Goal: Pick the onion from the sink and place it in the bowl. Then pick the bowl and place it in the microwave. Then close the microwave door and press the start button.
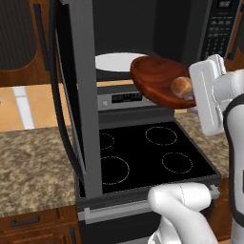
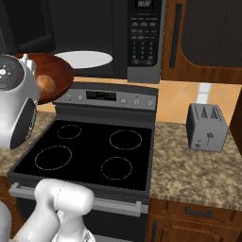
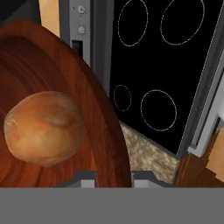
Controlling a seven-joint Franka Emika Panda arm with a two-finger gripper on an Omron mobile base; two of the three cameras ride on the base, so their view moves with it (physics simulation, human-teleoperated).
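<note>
Hand view, a simulated kitchen: the gripper (image 3: 113, 177) is clamped narrow on the rim of the bowl (image 3: 65, 87), one dark fingertip showing on each side of the reddish-brown wall, with the onion (image 3: 43, 127) resting inside just ahead of the jaws.

The step in hand appears to be the second of the task: the onion is already in the bowl, and the loaded bowl (image 1: 159, 78) is being carried to the microwave (image 1: 157, 28). From the left base view the bowl hangs in the air at the cavity's mouth, above the stove (image 1: 147, 152) that lies below the gripper, with the white turntable (image 1: 114, 62) beyond it inside the cavity. The microwave door (image 1: 78, 95) stands swung wide open, off to the gripper's left.

The next move likely calls for pushing the bowl forward over the turntable, lowering it flat and only then letting go.

The bowl is round, with no long axis of its own; its open face is tilted, rim lower at the gripped side. The onion (image 1: 181, 87) sits near that held rim rather than at the centre, so levelling matters before release. The button panel (image 2: 143, 40) waits beyond the gripper to its right, for the start press.
</note>
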